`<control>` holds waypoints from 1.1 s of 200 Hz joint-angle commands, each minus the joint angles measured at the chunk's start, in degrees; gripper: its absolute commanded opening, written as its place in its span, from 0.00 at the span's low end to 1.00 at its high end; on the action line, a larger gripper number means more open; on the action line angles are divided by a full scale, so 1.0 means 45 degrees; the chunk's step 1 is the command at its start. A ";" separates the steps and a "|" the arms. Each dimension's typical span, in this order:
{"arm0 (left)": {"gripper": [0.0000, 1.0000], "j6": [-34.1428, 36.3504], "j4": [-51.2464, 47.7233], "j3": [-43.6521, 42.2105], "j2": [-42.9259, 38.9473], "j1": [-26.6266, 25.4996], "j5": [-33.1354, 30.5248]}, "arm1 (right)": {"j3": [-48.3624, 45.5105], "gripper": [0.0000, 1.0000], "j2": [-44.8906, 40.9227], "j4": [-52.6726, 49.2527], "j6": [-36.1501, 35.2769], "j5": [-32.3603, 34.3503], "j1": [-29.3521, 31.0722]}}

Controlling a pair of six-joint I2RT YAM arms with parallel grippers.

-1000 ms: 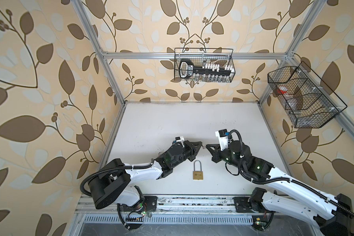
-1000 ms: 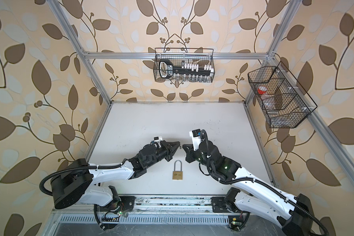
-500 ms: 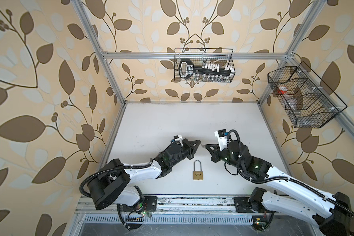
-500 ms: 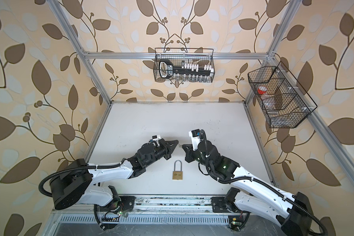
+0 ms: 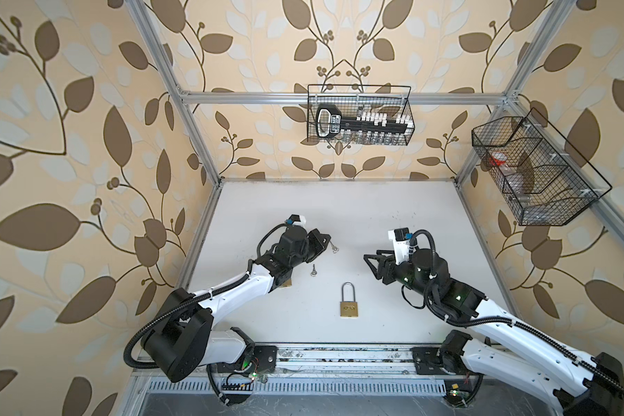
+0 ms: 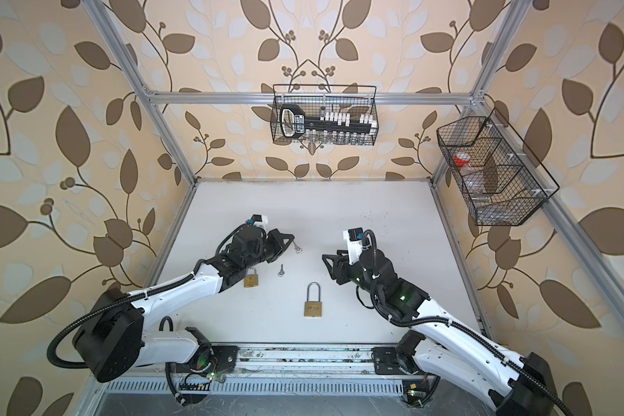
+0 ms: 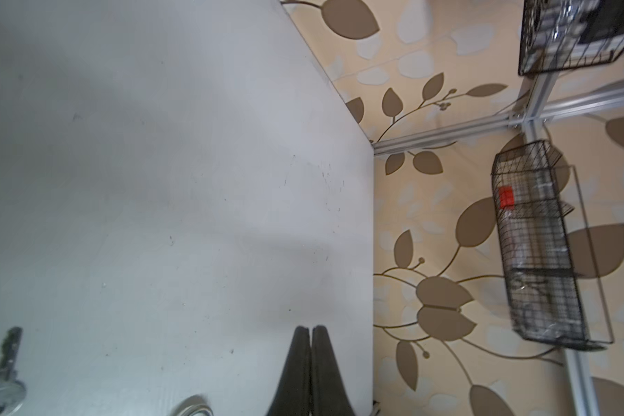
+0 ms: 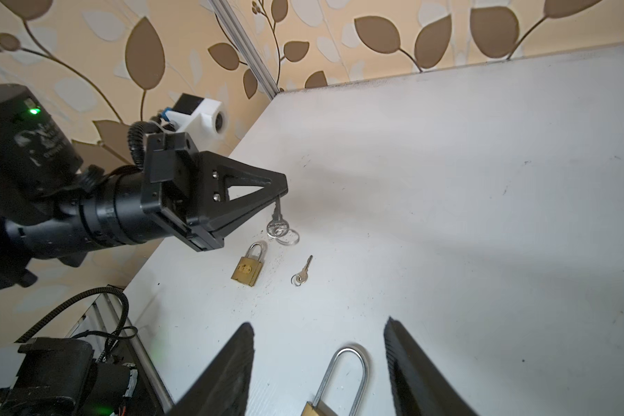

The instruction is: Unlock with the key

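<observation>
Nearest the arm bases, the large padlock [image 5: 349, 304] lies flat on the white tabletop [image 5: 393, 216]. Its brass body faces the front and its long steel shackle, which looks shut, points toward the back wall. A dark stamped mark sits in the middle of the body, too small to read. The right claw [image 5: 370, 266] hangs near it, to the right and a little farther back, its jaws well apart with nothing gripped. In the right wrist view the shackle shows between the two black fingers [image 8: 411, 367], clear of both.

Farther left, the small padlock [image 6: 251, 277], also brass with its shackle seemingly shut, lies partly under the left arm's wrist. The mark on its face cannot be read. Just to its right lies a loose key [image 6: 280, 270], silver, with a small ring through its bow.

Beyond these, the left claw [image 5: 328, 238] is closed tight on the blade of the held key [image 8: 277, 220]. This small silver key hangs bow down from the fingertips, with a wire ring [image 8: 289, 237] through the bow. White print on the left arm's motor housing is blurred.

On the back wall hangs a wire basket [image 5: 357, 86] holding a black tool with a white label, not readable. A second basket [image 5: 555, 201] hangs on the right wall, with something red inside.
</observation>
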 commanded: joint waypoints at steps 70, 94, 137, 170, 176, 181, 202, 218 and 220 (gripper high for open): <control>0.00 0.8588 0.3621 -0.3242 -0.2685 -0.0033 0.1063 | -0.2529 0.57 0.1121 0.6310 -0.0779 -0.4877 -0.2674; 0.00 0.8999 0.3224 -0.3480 -0.3333 -0.0037 0.1813 | -0.2500 0.57 0.0895 0.6649 -0.1653 -0.5226 -0.1355; 0.00 0.8106 0.4352 -0.3960 -0.3838 -0.0032 0.3086 | -0.2024 0.53 0.2067 0.6637 -0.2305 -0.5926 -0.0060; 0.00 0.6987 0.5741 -0.4019 -0.3251 -0.0039 0.4402 | -0.1728 0.49 0.3150 0.7132 -0.2225 -0.6405 0.0350; 0.00 0.6819 0.6036 -0.4040 -0.3134 -0.0033 0.4605 | -0.1680 0.48 0.3245 0.7135 -0.2292 -0.6390 0.0472; 0.00 0.6740 0.6118 -0.4008 -0.3035 -0.0040 0.4800 | -0.1653 0.48 0.3286 0.7102 -0.2333 -0.6272 0.0564; 0.00 0.6649 0.6277 -0.3849 -0.2702 -0.0041 0.5385 | -0.1651 0.48 0.3384 0.7310 -0.2202 -0.6246 0.0672; 0.00 0.6572 0.6446 -0.3810 -0.2496 -0.0052 0.5671 | -0.1673 0.46 0.3493 0.7581 -0.1978 -0.6421 0.0674; 0.00 0.6574 0.6462 -0.3794 -0.2476 -0.0052 0.5699 | -0.1662 0.46 0.3523 0.7584 -0.1962 -0.6453 0.0672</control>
